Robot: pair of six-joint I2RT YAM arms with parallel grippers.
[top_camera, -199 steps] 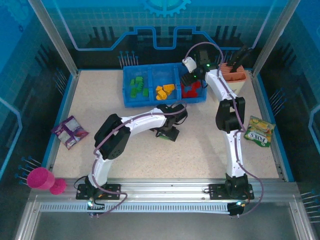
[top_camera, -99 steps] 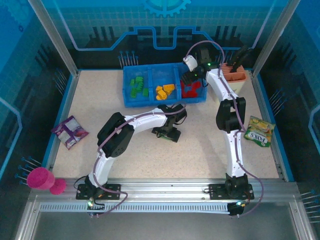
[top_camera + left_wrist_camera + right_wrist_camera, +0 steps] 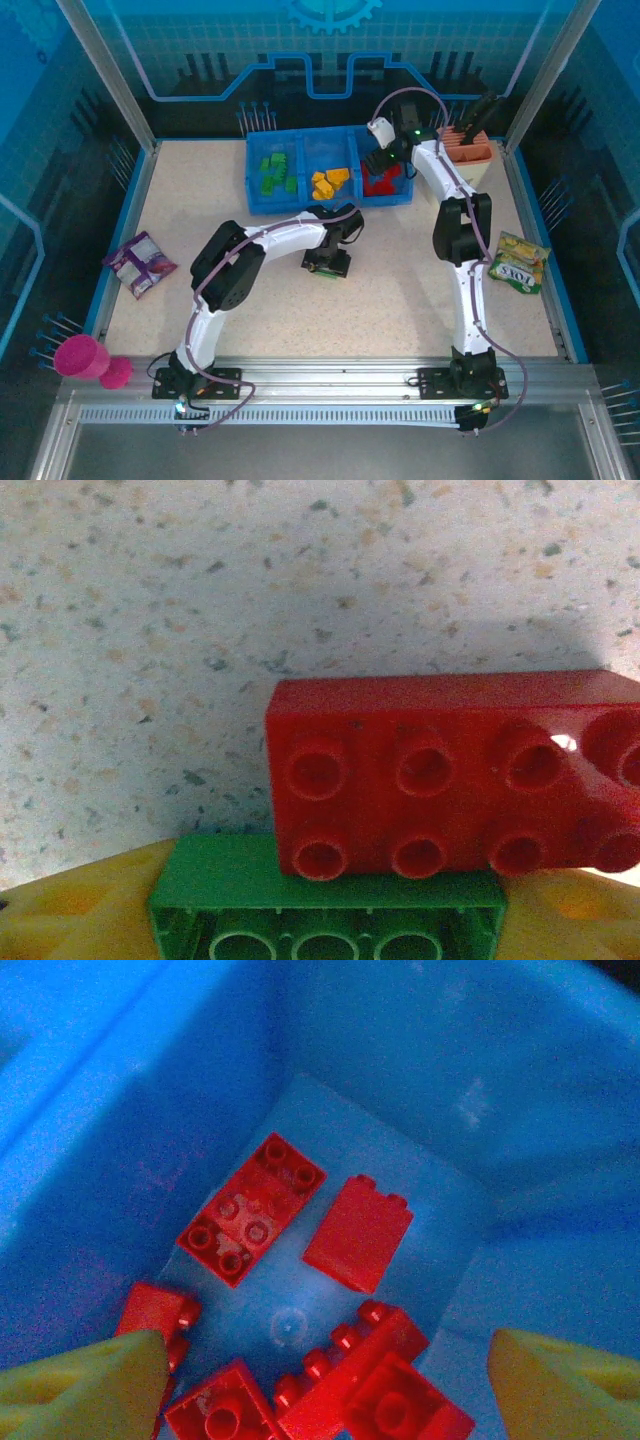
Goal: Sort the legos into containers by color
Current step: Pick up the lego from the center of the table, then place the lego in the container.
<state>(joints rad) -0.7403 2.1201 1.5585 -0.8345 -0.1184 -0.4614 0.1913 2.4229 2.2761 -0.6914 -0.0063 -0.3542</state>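
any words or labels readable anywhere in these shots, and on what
green and yellow snack packet: big dark lettering across its face, too blurred to read.
purple snack packet: print too small to read.
red brick, green brick: no lettering legible on them.

The overhead view is bright, even and sharp. Light falls from above, so the arms leave only short, soft shadows on the pale counter (image 3: 400, 290), and straight rails bend slightly near the edges. The left wrist view is grainy and soft; a grey shadow lies on the counter beyond the red brick (image 3: 450, 770), which has one small white glare spot, and the green brick (image 3: 330, 910) is blurred. The right wrist view is dim with a strong blue tint; the tray (image 3: 480, 1080) walls look smeared, and the yellow fingertips (image 3: 90, 1385) are out of focus.
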